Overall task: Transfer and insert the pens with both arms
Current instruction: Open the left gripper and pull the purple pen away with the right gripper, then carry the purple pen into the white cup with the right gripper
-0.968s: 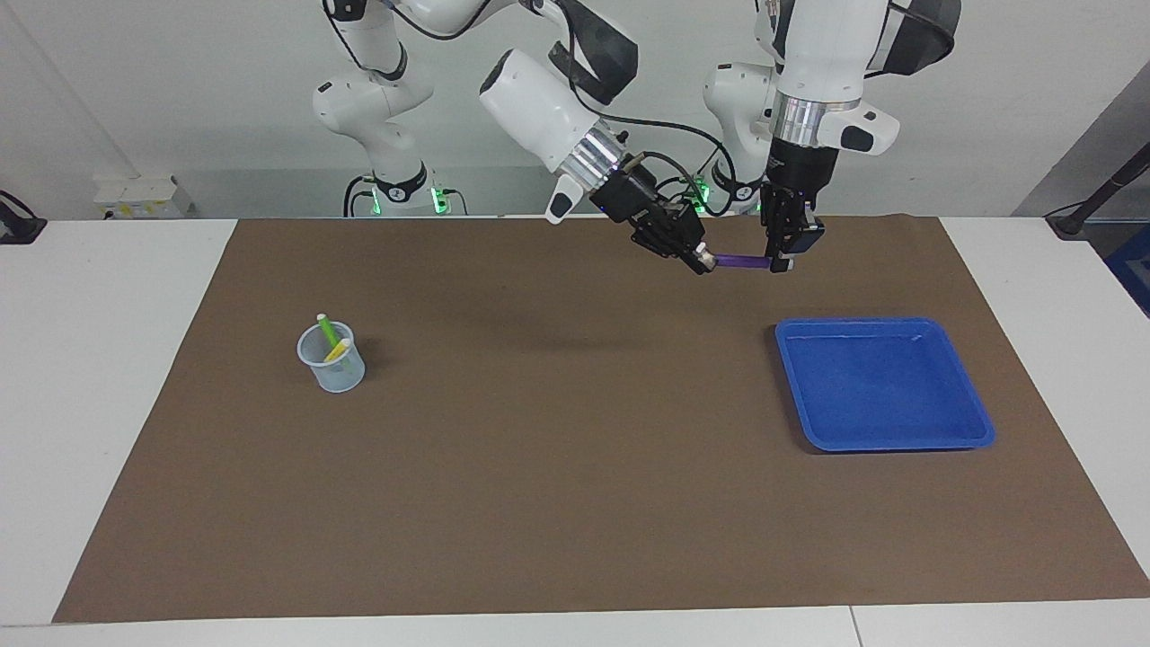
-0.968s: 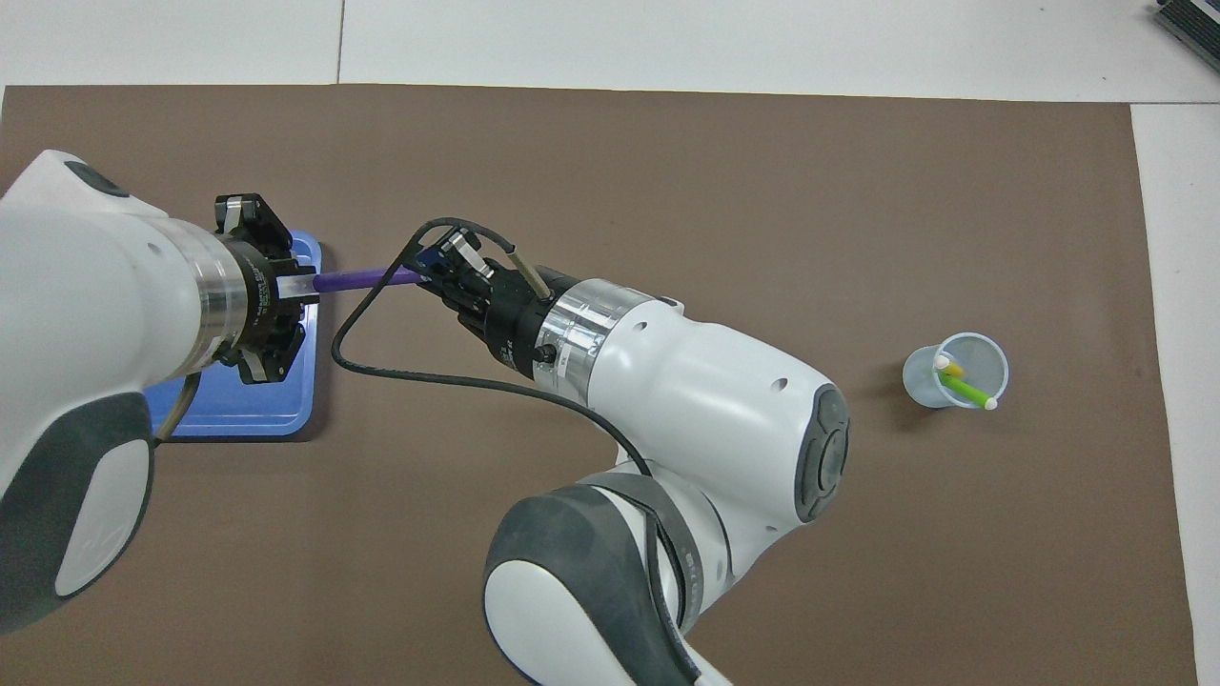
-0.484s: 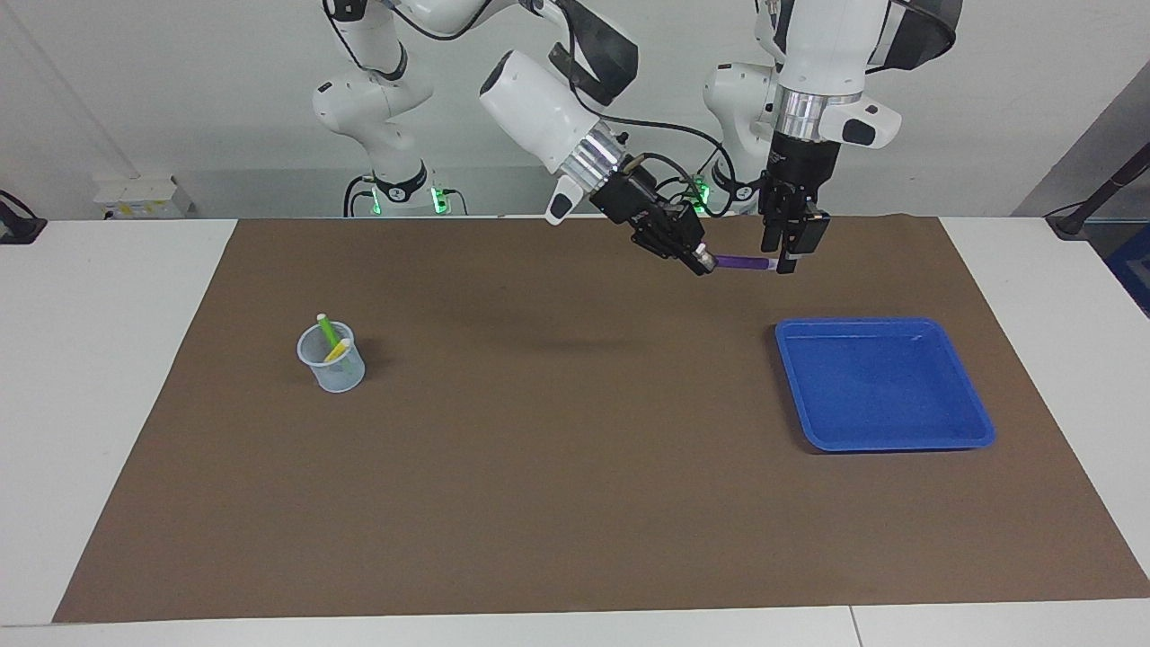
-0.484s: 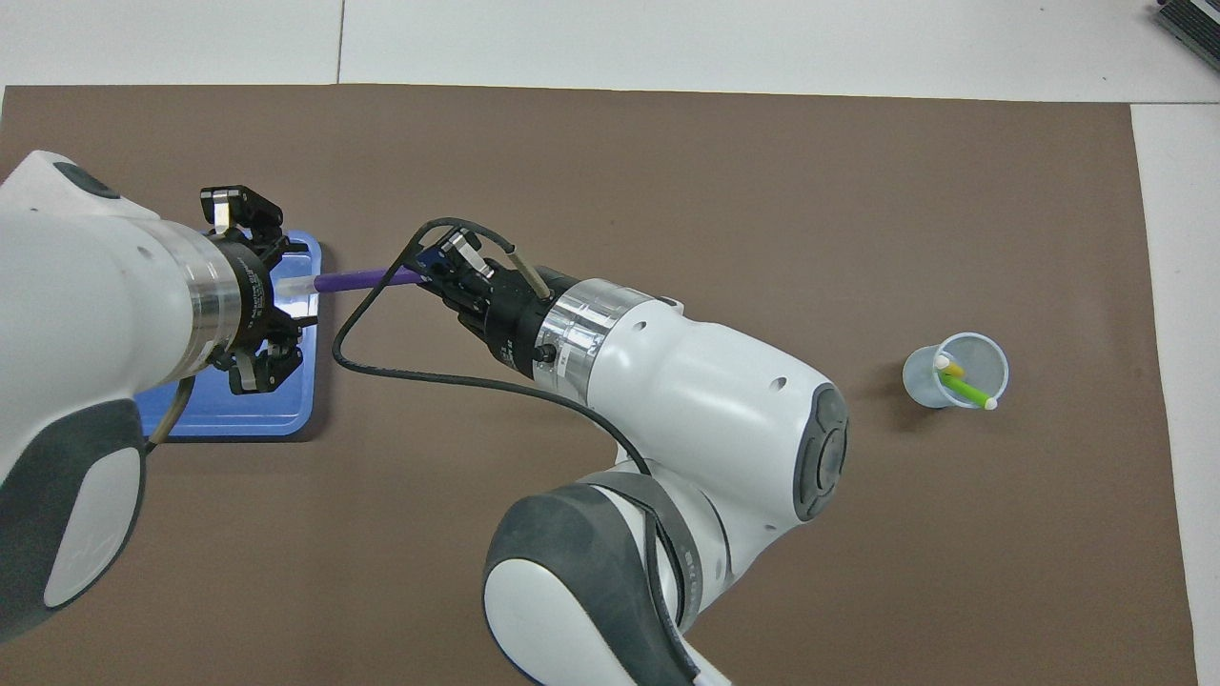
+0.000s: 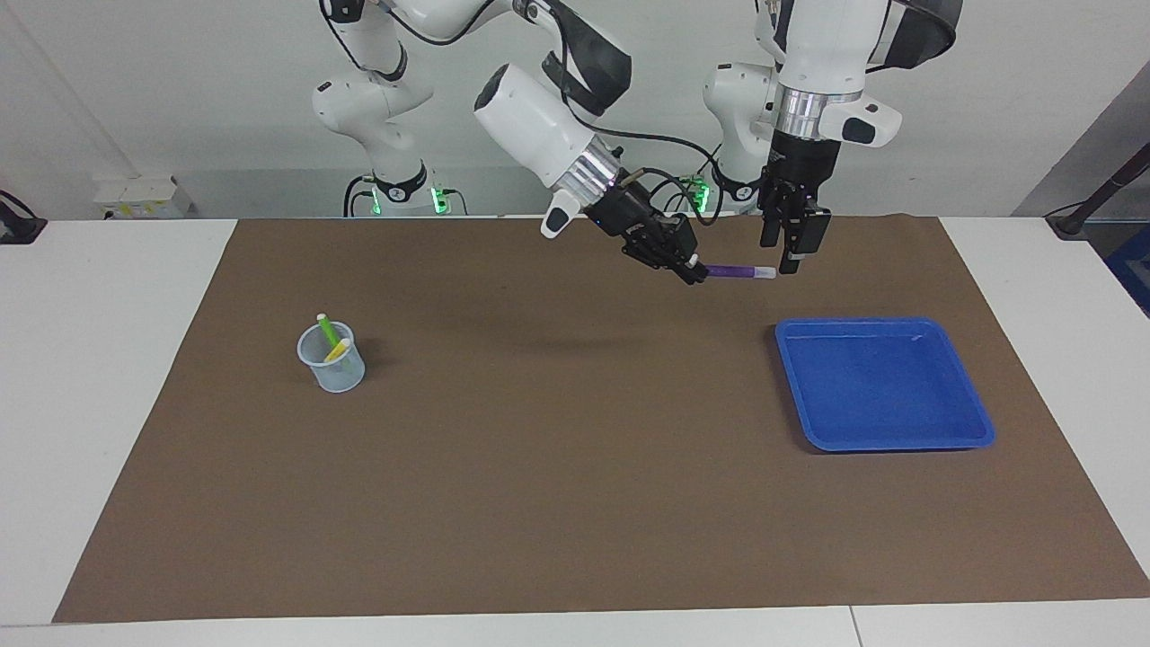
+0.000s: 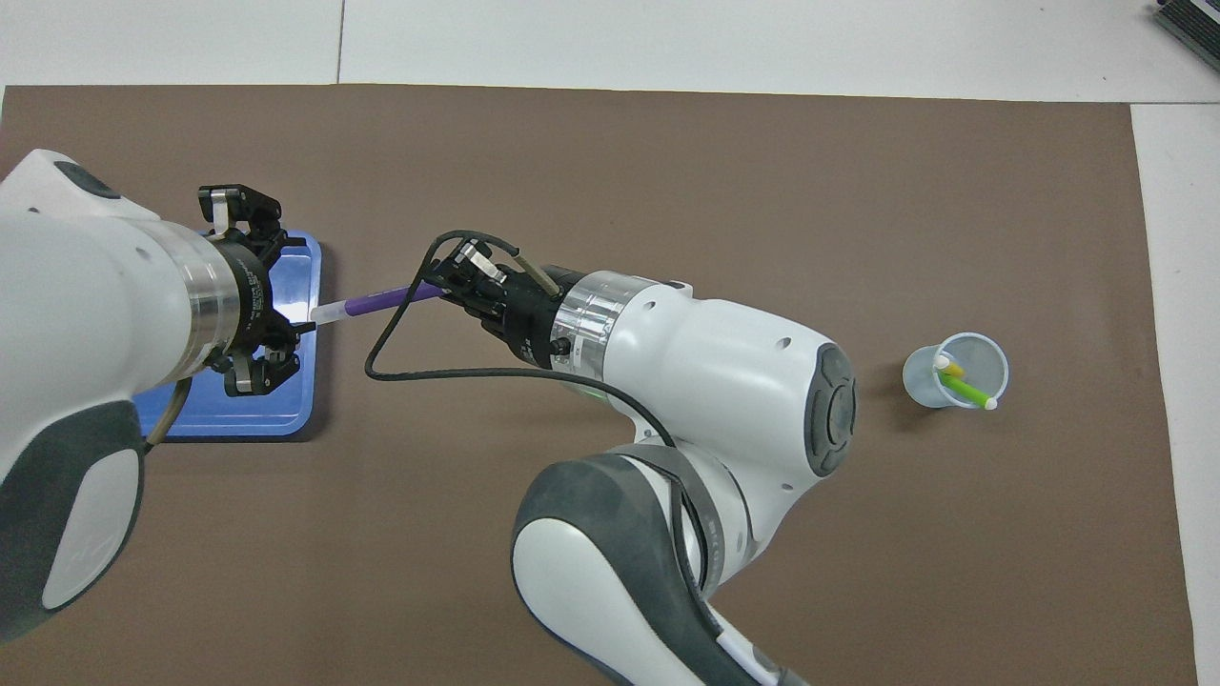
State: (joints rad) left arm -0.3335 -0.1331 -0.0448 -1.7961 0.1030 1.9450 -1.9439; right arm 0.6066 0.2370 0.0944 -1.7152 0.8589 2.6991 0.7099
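- Purple pen [image 5: 735,270]: held level in the air by one end in the right claw [image 5: 690,268], over the brown mat [image 5: 575,467], between the blue tray and the robots. Its whitish end points at the left claw and lies just beside it, not gripped
- Right claw: fingertips closed on the purple pen's coloured end. The right arm [image 6: 724,381] reaches in across the middle of the bench [image 5: 117,377] toward the left arm's end
- Left claw [image 5: 791,253]: pointing straight down over the mat near the tray's edge nearer to the robots. Jaws stand apart, with nothing between them. Judgement: the pen now rests with the right claw alone, so the hand-over stage for this pen is complete
- Green pen [image 5: 329,331] and yellow pen [image 5: 338,350]: both stand tilted inside the clear plastic cup [image 5: 332,368], whitish ends up. Judgement: these two are finished
- Clear plastic cup: upright on the mat toward the right arm's end of the bench, well apart from both claws
- Blue tray [image 5: 885,385]: on the mat toward the left arm's end; no pens in it
- Remaining work, as a judgement: carry the purple pen to the cup, tip it toward upright and insert it. One pen of three is outstanding, so the task is well past its midpoint
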